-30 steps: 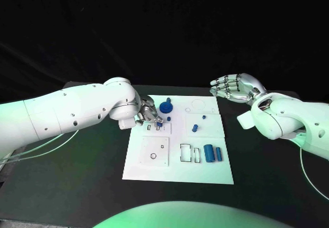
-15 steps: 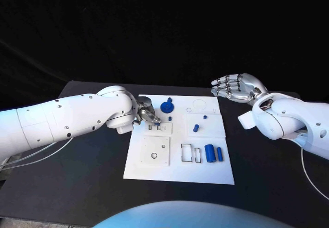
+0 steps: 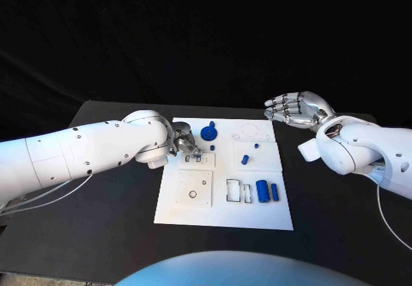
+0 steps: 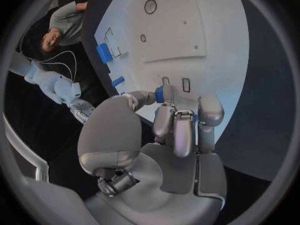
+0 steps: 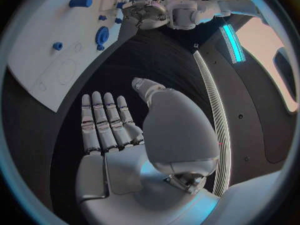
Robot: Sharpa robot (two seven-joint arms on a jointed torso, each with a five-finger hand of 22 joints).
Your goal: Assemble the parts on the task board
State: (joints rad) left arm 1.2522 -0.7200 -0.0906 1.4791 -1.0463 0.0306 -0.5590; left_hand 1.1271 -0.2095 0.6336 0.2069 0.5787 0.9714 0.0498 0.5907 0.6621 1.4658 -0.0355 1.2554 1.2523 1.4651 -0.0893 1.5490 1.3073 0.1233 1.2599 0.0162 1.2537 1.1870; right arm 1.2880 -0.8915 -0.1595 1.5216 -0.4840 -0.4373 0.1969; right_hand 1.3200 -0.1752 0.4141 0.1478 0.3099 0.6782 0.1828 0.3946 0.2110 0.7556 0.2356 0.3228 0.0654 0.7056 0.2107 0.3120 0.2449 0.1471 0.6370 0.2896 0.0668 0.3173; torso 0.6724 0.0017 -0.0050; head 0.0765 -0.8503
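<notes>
The black table [image 3: 103, 238] carries the white task board [image 3: 223, 208] at its middle. The left hand [image 3: 186, 146] hangs over the board's far left part, fingers curled around a small blue part [image 4: 160, 94], pinched at thumb and fingertip. The right hand [image 3: 295, 109] hovers off the board's far right corner, fingers apart, holding nothing. On the board lie a blue round part [image 3: 209, 133], two blue cylinders [image 3: 267, 192] and a small blue peg [image 3: 244, 159].
</notes>
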